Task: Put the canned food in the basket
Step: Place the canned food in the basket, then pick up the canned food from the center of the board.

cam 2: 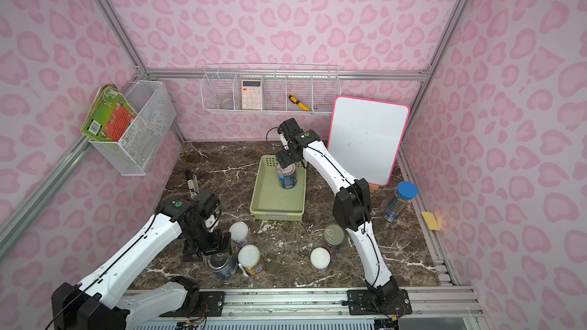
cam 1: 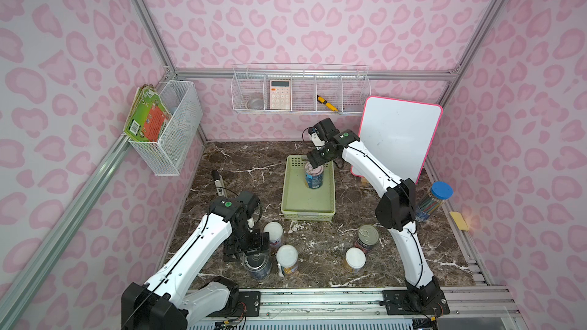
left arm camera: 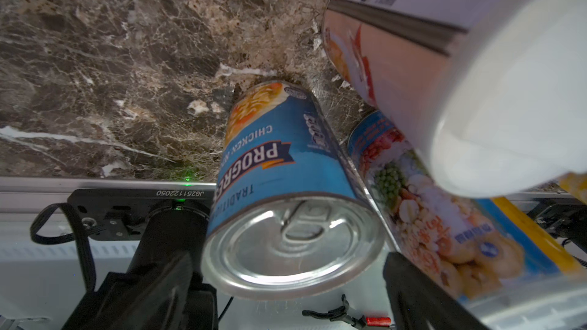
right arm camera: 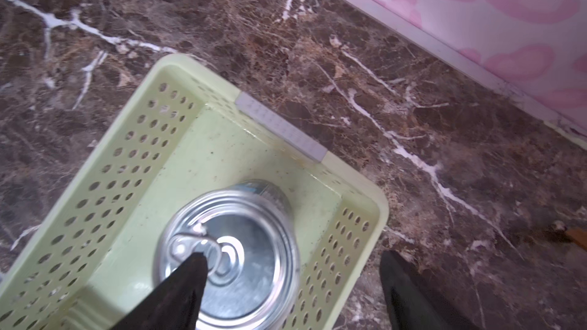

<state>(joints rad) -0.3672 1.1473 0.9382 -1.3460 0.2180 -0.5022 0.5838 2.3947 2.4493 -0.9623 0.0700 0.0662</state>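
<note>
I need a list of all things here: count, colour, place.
Light-green perforated plastic basket: one, centre of brown marble table.
Blue-label silver-top can: one, upright inside basket.
Other silver-top cans: two, blue front left, dark front right.
White-lid cans: three, front.
Clear pencil tube with blue cap: one, right side.
Pink-rimmed whiteboard: one, back right.
White wire baskets: two, left wall, back wall.
Calculator: one, back wire basket.
Yellow sponge: one, right edge.
Left tool: open, black, over front-left can.
Right tool: open, black, above basket can.
</note>
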